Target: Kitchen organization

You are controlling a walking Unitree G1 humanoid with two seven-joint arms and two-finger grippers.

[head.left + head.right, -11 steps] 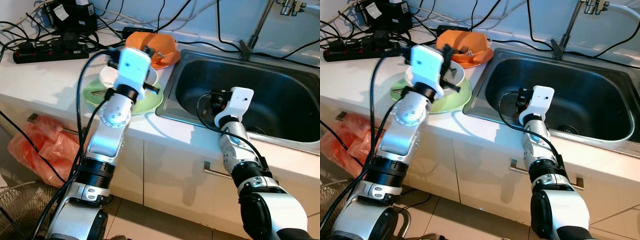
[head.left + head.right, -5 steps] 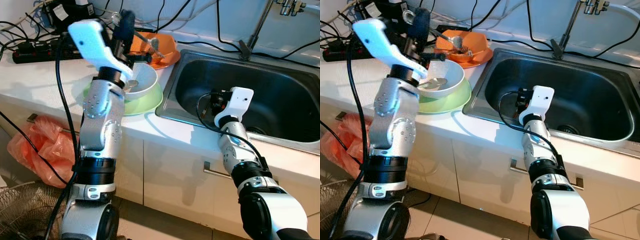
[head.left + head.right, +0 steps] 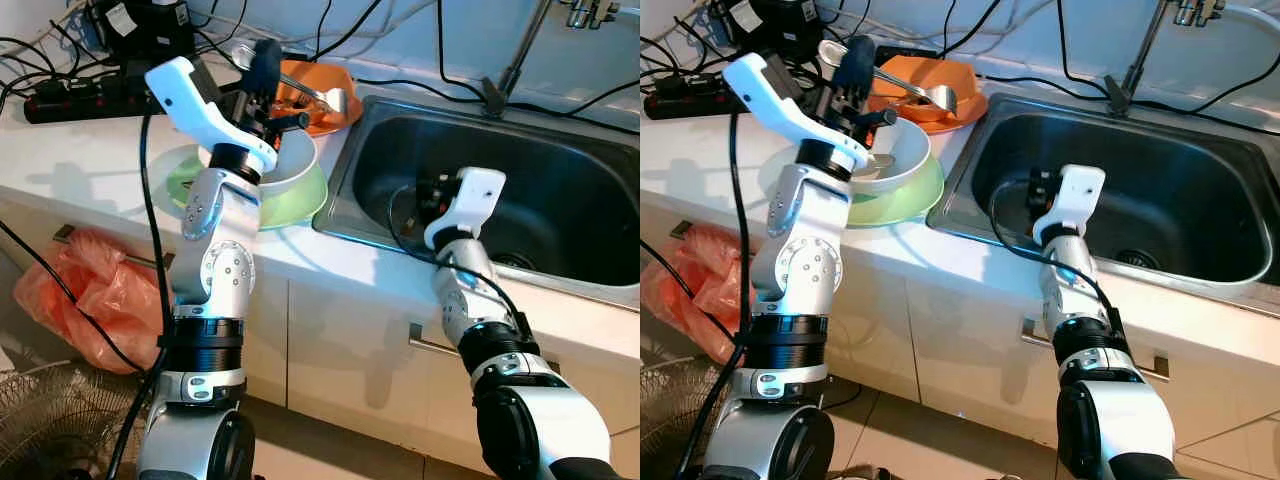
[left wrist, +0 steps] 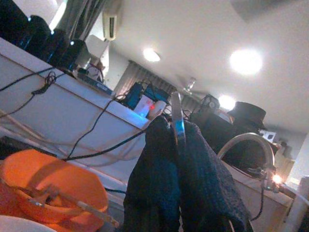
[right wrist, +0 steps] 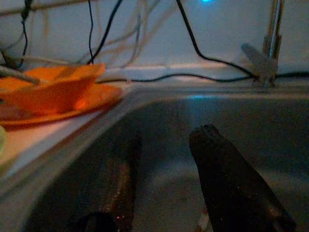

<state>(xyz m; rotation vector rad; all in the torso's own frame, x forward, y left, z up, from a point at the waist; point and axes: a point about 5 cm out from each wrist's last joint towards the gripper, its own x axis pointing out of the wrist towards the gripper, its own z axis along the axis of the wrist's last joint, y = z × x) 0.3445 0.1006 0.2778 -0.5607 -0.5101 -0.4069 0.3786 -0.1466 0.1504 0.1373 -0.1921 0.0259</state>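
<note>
My left gripper (image 3: 266, 75) is raised over the counter, above a white bowl (image 3: 297, 165) that sits on a green plate (image 3: 300, 200). It is shut on a metal spoon (image 3: 318, 93), whose handle shows between the fingers (image 4: 164, 159) in the left wrist view. A second spoon (image 3: 880, 158) lies in the white bowl. Behind them, an orange bowl (image 3: 325, 75) on an orange plate holds another utensil. My right gripper (image 5: 164, 145) hangs inside the steel sink (image 3: 560, 190), open, with nothing between its fingers.
A green plate (image 3: 185, 170) lies under the white bowl. A power strip (image 3: 80, 100) and tangled cables run along the back of the counter. The faucet (image 3: 520, 50) rises behind the sink. An orange plastic bag (image 3: 80, 290) hangs from a cabinet handle at left.
My left arm rose from low over the green plate and white bowl, lifting the spoon, and now holds it higher and nearer the orange bowl. The right arm barely moved.
</note>
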